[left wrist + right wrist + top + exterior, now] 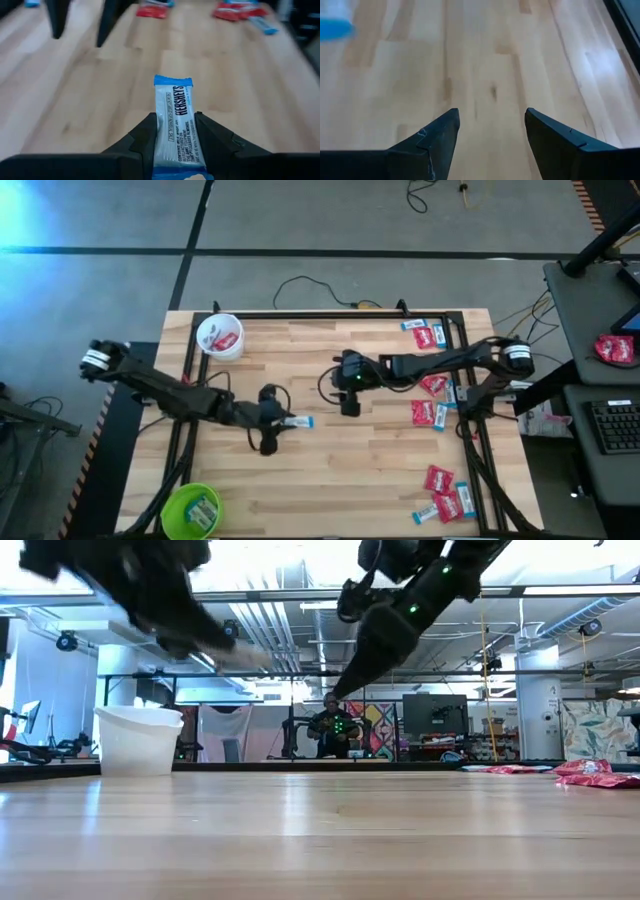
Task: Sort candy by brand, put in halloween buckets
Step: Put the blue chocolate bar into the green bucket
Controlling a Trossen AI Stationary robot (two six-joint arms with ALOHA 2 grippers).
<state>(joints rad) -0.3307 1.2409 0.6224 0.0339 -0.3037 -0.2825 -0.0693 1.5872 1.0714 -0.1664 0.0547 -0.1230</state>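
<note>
Left tool (175, 142) grips a blue candy (173, 120); wrist view reads "HERSHEY'S".

A light wooden table (330, 470) with plank grain stands on a grey concrete floor (300, 220) crossed by dark seams. A black cable (310, 288) snakes over the floor beyond the table's far edge. Off the table's right edge, a dark desk (600, 330) carries a keyboard (612, 425). Level across the table, the room shows an open ceiling with pipes and ducts (290, 625), bright overhead light, a monitor (435, 712), and a seated person (332, 728) far back.
</note>
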